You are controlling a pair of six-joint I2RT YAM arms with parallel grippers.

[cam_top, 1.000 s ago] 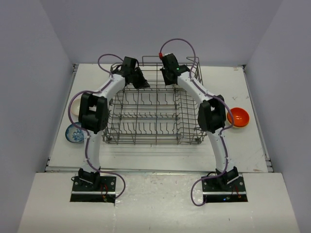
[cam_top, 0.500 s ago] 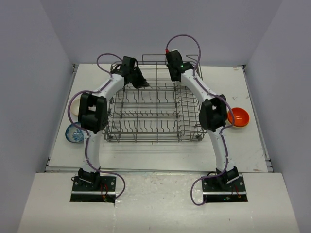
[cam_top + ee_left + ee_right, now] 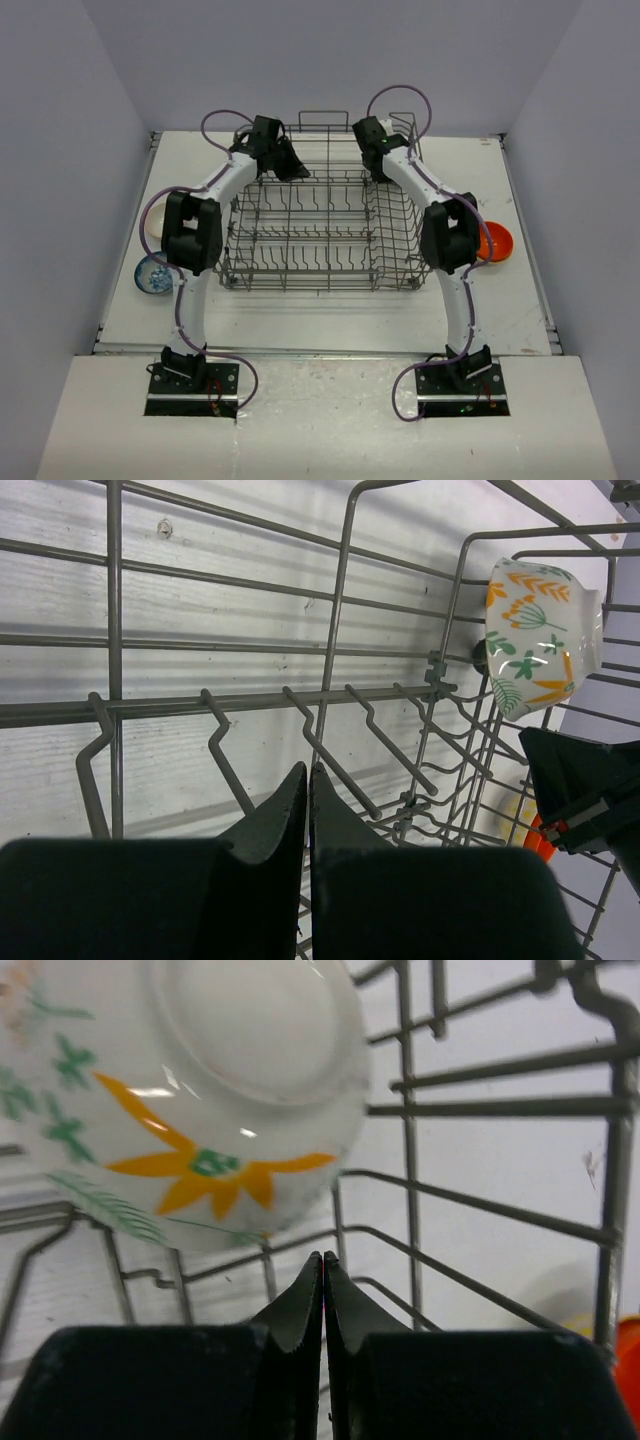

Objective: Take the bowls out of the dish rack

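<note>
Blue-patterned bowl [image 3: 153,274] lies outside the dish rack [image 3: 320,235], on its left. Left gripper [image 3: 307,778] jaws pressed together, empty, above the rack's tines. Right gripper [image 3: 323,1260] also closed on nothing, tips near the floral bowl [image 3: 190,1090] in the far right corner; orange bowl [image 3: 497,241] outside, right

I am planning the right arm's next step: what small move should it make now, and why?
Probably open the right gripper: it is shut and empty, with the white floral-patterned round bowl just ahead, inside the grey wire dish rack. It cannot take the rim while shut.
</note>
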